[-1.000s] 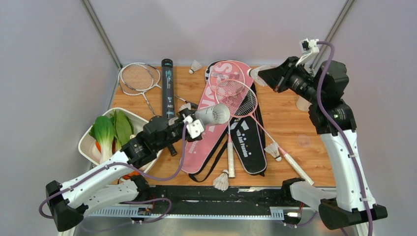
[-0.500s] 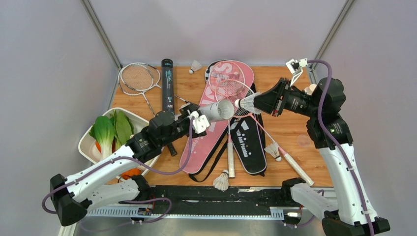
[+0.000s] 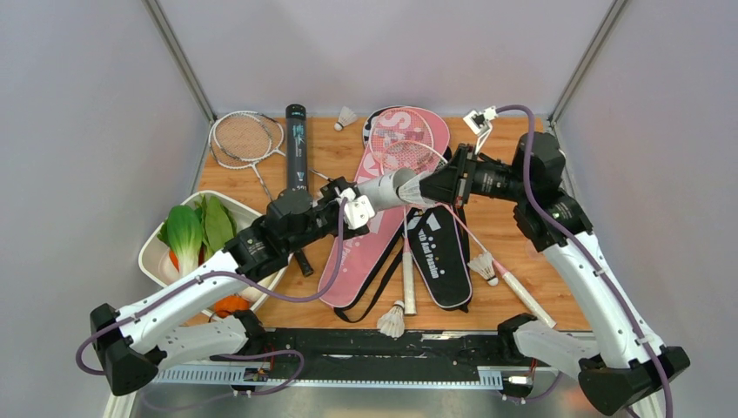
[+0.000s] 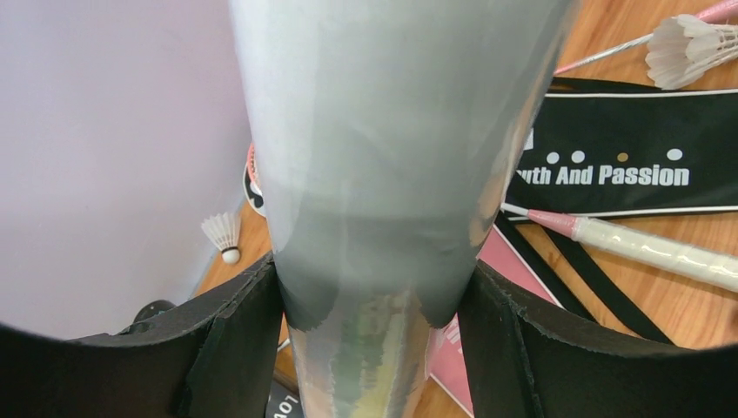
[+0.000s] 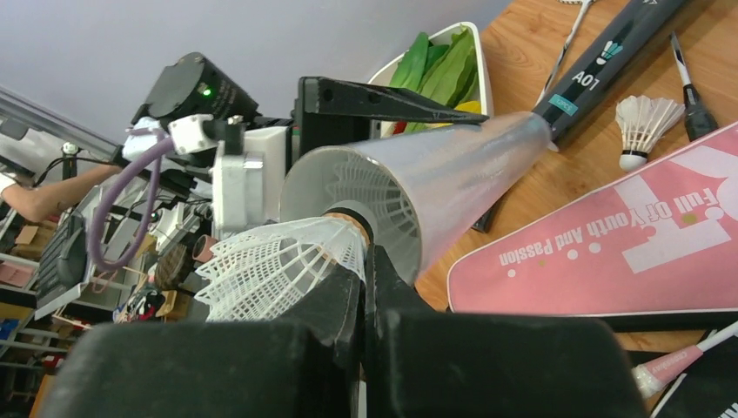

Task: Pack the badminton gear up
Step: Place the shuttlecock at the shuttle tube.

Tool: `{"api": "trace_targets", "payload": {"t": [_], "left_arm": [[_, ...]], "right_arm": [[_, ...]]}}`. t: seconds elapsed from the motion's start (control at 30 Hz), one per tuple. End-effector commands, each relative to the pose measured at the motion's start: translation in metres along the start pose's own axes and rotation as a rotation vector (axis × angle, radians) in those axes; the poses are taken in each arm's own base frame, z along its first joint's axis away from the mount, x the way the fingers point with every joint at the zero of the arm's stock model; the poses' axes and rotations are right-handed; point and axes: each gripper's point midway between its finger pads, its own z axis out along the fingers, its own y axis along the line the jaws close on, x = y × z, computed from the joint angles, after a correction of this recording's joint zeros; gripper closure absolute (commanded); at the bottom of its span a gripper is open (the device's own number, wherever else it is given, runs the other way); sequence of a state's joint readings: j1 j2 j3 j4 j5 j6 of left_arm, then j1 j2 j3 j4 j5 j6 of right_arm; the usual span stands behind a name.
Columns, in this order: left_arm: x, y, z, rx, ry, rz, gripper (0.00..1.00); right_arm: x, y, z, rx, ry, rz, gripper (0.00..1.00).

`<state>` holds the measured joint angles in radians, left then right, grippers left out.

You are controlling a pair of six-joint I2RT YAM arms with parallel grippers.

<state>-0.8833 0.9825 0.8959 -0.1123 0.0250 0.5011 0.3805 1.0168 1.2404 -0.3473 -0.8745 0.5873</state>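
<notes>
1 white shuttlecock [image 5: 287,261] sits cork-first at the open mouth of the white tube [image 3: 387,185], held in the air over the pink racket bag [image 3: 352,261]. The right gripper [image 3: 438,185] pinches its feather skirt, and the left gripper [image 3: 352,205] is clamped around the tube.

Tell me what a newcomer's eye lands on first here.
Mid-table, above the pink bag, the left pincer holds a white tube in the air while the right pincer holds a shuttlecock at its open mouth. At the left edge, a tray of greens stands out.
</notes>
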Motion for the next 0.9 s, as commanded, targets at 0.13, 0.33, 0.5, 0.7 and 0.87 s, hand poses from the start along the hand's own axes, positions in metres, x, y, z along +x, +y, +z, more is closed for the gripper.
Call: {"api": "trace_targets", "payload": {"t": [0.13,0.33,0.5,0.7,0.87], "left_arm": [[-0.034,0.013,-0.003,-0.011,-0.082,0.003,1.00],[-0.036,0.010,-0.005,-0.001,-0.096,-0.011,1.00],[-0.037,0.012,-0.008,-0.014,-0.106,-0.010,1.00],[-0.040,0.014,-0.012,-0.021,-0.114,-0.030,1.00],[-0.050,0.013,-0.018,-0.015,-0.161,-0.061,1.00]], "right_arm": [[-0.010,-0.011,0.023,0.072,-0.052,-0.053,0.91],[-0.008,-0.023,0.028,0.116,-0.057,-0.039,0.57],[-0.014,-0.022,0.023,0.155,-0.090,-0.043,0.43],[-0.023,0.001,0.006,0.139,-0.148,-0.051,0.28],[-0.036,0.019,-0.013,0.158,-0.225,-0.092,0.10]]}}
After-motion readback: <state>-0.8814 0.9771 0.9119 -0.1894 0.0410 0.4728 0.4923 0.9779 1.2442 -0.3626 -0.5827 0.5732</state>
